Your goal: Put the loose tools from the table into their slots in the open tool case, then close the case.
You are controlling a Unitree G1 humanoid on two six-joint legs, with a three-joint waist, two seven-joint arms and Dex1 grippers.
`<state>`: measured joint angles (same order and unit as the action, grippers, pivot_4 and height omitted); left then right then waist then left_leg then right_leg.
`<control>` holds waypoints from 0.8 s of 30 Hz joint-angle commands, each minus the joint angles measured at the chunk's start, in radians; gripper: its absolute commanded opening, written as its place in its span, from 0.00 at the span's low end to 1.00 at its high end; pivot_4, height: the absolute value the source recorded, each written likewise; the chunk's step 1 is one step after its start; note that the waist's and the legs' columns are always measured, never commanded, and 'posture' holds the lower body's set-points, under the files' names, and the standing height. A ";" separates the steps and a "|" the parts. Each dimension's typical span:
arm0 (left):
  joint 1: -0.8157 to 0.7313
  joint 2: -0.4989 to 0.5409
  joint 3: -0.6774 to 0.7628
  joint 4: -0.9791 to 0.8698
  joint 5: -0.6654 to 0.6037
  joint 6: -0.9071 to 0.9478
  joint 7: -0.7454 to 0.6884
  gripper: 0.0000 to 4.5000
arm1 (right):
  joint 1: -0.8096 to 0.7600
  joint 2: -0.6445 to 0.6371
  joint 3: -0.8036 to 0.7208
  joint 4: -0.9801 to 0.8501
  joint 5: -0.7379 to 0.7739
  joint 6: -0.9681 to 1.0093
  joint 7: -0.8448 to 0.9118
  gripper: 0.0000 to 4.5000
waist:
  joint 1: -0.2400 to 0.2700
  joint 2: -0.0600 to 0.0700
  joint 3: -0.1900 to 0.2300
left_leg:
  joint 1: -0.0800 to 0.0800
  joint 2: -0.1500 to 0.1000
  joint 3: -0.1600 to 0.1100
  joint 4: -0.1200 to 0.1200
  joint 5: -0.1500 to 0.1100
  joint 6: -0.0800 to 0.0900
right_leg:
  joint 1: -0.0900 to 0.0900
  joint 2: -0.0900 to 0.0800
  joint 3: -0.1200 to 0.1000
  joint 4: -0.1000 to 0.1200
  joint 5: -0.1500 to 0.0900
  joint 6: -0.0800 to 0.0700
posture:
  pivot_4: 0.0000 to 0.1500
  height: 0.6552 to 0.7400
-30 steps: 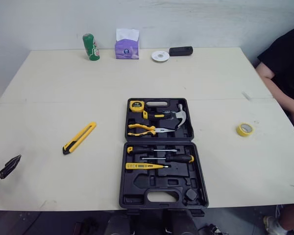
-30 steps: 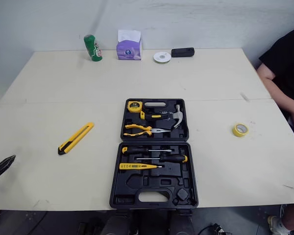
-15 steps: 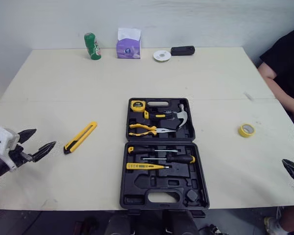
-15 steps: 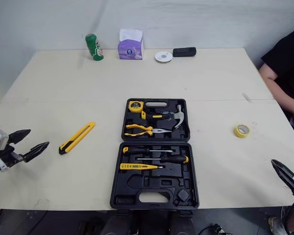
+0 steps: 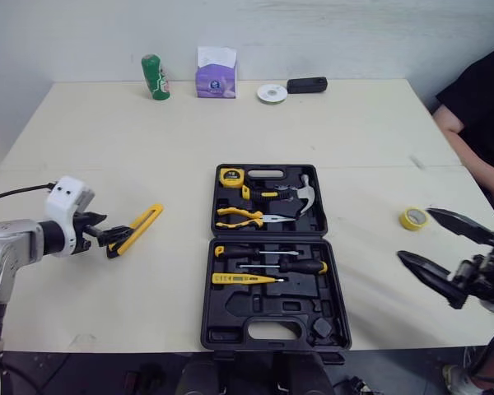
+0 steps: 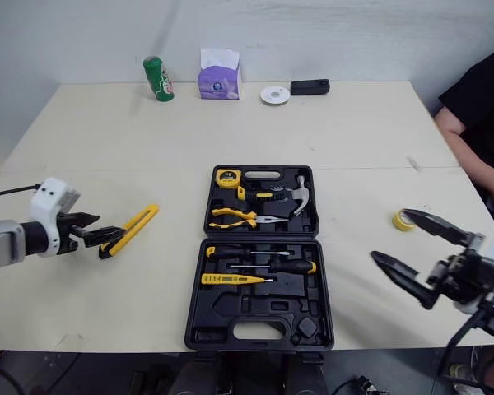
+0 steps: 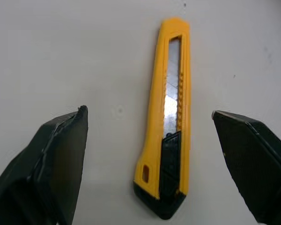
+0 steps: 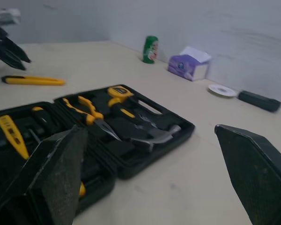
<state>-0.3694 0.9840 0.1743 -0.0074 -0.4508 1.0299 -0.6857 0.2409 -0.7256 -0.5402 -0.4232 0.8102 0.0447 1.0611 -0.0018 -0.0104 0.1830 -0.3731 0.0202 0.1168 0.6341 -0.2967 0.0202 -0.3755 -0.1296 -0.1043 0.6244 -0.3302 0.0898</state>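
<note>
The open black plastic tool case (image 5: 235,311) already holds a yellow tape measure (image 5: 230,177), steel-headed hammer (image 5: 297,194), yellow-handled pliers (image 5: 241,218) and screwdrivers (image 5: 272,266), so I judge most of the filling done. Two things lie loose on the pale table (image 5: 107,140) to either side of the case. The yellow snap-off utility knife (image 7: 171,122) lies left of the case, with the left gripper (image 7: 148,112) spread wide astride its black butt end, apparently not touching it. A small yellow tape roll (image 5: 411,218) sits right of the case, just beside the right gripper (image 5: 413,234), which is also spread and empty. The case is not yet closed
</note>
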 commanded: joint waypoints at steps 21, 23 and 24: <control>-0.125 -0.026 -0.307 0.134 0.210 -0.072 -0.119 0.69 | -0.073 0.025 0.125 -0.105 -0.065 0.028 -0.048 1.00 | 0.016 -0.007 0.004 | 0.000 0.000 0.000 0.001 0.004 0.006 | -0.001 0.000 0.000 0.002 0.000 0.000 | 1.00 1.00; -0.111 -0.030 -0.297 0.123 0.204 -0.061 -0.124 0.49 | -0.068 0.024 0.120 -0.105 -0.073 0.027 -0.048 1.00 | 0.017 -0.007 0.004 | 0.000 0.000 0.000 0.001 0.004 0.006 | -0.001 0.000 0.000 0.002 0.000 0.000 | 1.00 1.00; -0.103 -0.030 -0.291 0.116 0.203 -0.059 -0.125 0.39 | -0.066 0.023 0.118 -0.105 -0.076 0.027 -0.049 1.00 | 0.018 -0.007 0.004 | 0.000 0.000 0.000 0.001 0.004 0.006 | 0.000 0.000 0.000 0.002 0.000 0.000 | 1.00 1.00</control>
<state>-0.5152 0.9659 -0.0875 0.0952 -0.2476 0.9472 -0.7893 0.1721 -0.7022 -0.3981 -0.4966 0.7340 0.0877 1.0154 0.0159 -0.0173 0.1870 -0.3734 0.0198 0.1170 0.6354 -0.2923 0.0261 -0.3760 -0.1301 -0.1041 0.6260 -0.3302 0.0895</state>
